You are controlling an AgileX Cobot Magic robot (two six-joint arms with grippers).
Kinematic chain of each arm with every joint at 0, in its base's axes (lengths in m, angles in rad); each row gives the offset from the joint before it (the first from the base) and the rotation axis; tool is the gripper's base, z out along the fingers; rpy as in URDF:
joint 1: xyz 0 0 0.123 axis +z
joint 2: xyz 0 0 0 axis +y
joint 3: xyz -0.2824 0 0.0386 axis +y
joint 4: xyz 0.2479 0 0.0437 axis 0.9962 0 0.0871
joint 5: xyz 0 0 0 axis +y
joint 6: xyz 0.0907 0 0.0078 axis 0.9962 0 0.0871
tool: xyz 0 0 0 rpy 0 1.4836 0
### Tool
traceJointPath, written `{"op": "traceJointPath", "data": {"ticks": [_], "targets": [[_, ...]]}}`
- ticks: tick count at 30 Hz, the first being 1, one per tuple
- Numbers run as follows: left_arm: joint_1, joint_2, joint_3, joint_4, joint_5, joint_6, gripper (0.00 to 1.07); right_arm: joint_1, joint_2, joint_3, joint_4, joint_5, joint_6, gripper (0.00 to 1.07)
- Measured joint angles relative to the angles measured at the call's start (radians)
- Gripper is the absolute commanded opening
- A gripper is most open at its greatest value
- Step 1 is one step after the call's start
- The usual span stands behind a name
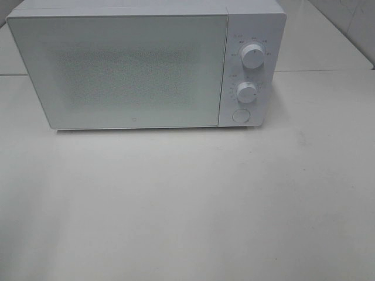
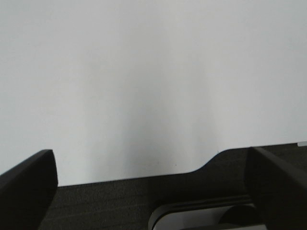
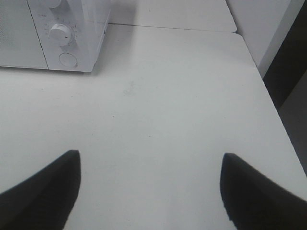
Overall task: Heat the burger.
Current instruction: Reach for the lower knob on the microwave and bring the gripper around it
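The burger is out of view in every frame. A white microwave (image 1: pixel 146 64) stands at the back of the table with its door shut; two dials (image 1: pixel 252 56) and a round button (image 1: pixel 241 115) sit on its right panel. Neither arm shows in the high view. In the left wrist view my left gripper (image 2: pixel 153 177) is open, its dark fingers (image 2: pixel 29 187) wide apart over bare white tabletop, nothing between them. In the right wrist view my right gripper (image 3: pixel 151 184) is open over the table, empty, with the microwave's control panel (image 3: pixel 64 36) ahead of it.
The white table (image 1: pixel 187 199) stretches in front of the microwave. Its right edge (image 3: pixel 268 91) drops off beside a wall. A dark mat and a grey rounded part (image 2: pixel 192 215) lie under the left gripper at the table's edge.
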Motion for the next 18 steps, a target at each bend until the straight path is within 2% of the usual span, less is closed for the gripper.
{"op": "traceJointPath", "data": {"ticks": [13,18], "targets": [[0.004,-0.278,0.002,-0.009,-0.003,0.000,0.98,0.000,0.000,0.000,0.000,0.000,0.000,0.76],[0.061,-0.373,0.002,-0.009,-0.003,0.000,0.98,0.000,0.000,0.000,0.000,0.000,0.000,0.76]]}}
